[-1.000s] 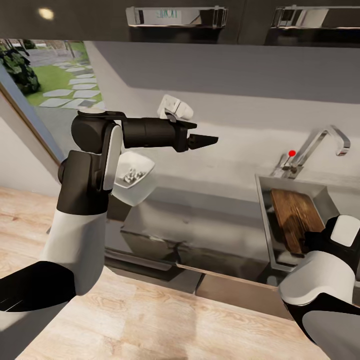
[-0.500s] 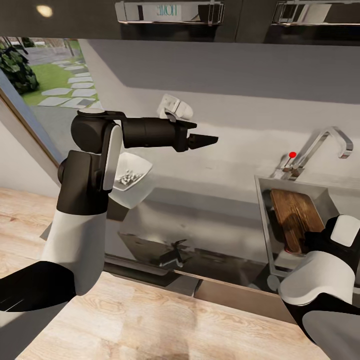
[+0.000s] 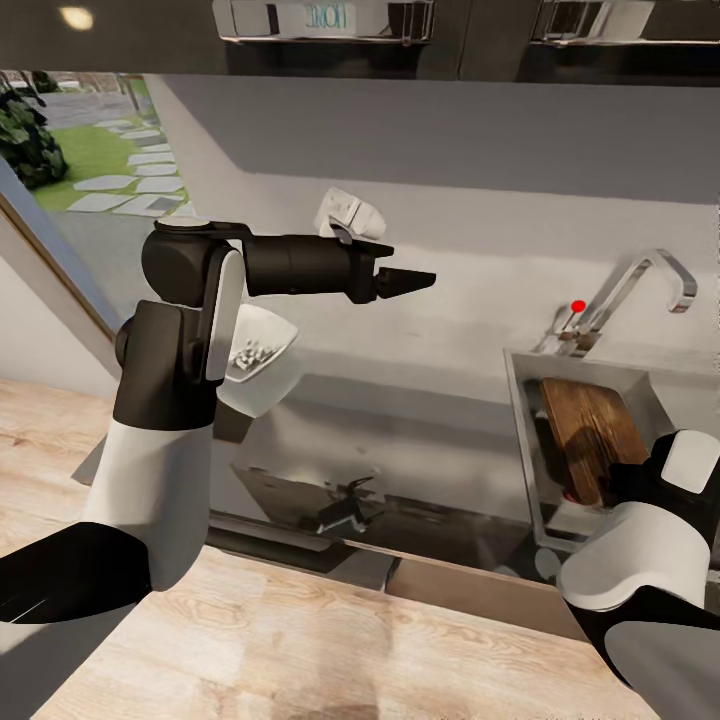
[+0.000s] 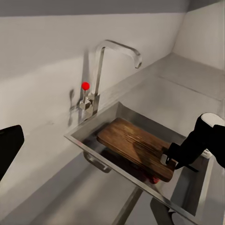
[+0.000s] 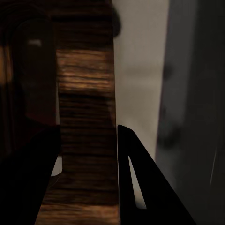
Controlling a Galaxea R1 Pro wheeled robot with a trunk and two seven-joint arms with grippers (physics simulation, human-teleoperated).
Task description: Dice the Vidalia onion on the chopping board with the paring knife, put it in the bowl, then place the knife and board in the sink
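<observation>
At the right of the head frame, the rectangular dark-brown wooden chopping board (image 3: 590,435) leans tilted inside the rectangular stainless-steel sink (image 3: 527,440), below the bent chrome tap (image 3: 640,285). The right arm reaches down into the basin; in the right wrist frame the right end effector (image 5: 86,164) has its two dark fingers on either side of the board's edge, apparently clamped on it. A small reddish shape beside the board's lower end in the left wrist frame may be the paring knife, but it is too small to tell. At mid-left of the head frame the shallow white squarish bowl (image 3: 255,355) holds the tiny pale diced onion (image 3: 250,352) on the glossy grey tabletop (image 3: 420,470). The left end effector (image 3: 405,283) hovers above it, fingers spread wide open and empty.

The step in hand looks like letting go of the board: lower it until it rests firmly on the basin, open the fingers fully, then lift straight out without dragging the board.
</observation>
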